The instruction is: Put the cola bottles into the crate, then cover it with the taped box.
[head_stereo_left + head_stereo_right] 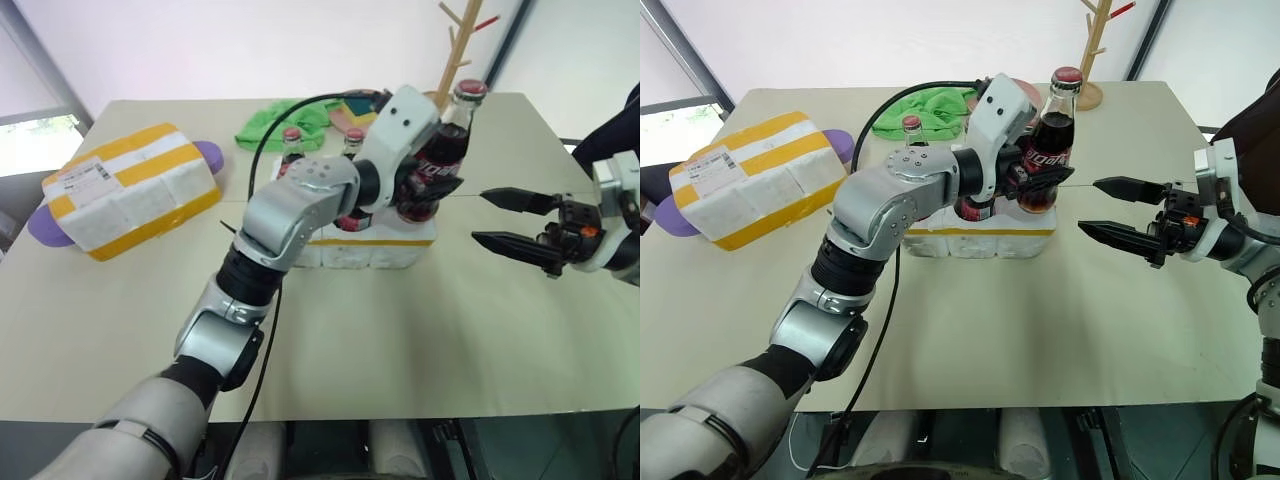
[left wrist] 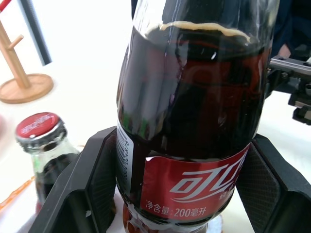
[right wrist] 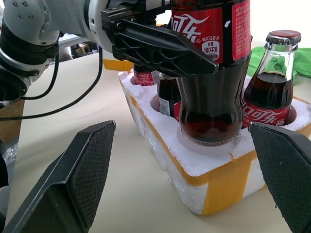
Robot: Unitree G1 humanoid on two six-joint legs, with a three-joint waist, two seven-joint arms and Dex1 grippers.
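My left gripper [image 1: 1040,176] is shut on a cola bottle [image 1: 1050,140], held upright with its base at the mouth of the near right corner well of the crate [image 1: 980,240]. The wrist view shows black fingers [image 2: 87,189] on both sides of the red label. Other cola bottles [image 3: 274,92] stand in the crate's wells, their red caps [image 1: 292,134] showing behind my left arm. My right gripper [image 1: 500,220] hovers open to the right of the crate, pointing at it, with nothing between its fingers. The taped box [image 1: 130,190] lies at the far left of the table.
A green cloth [image 1: 285,120] lies behind the crate, and a wooden peg rack [image 1: 455,50] stands at the back right. A purple object [image 1: 45,225] sticks out from under the taped box. A person's dark sleeve [image 1: 605,135] is at the right edge.
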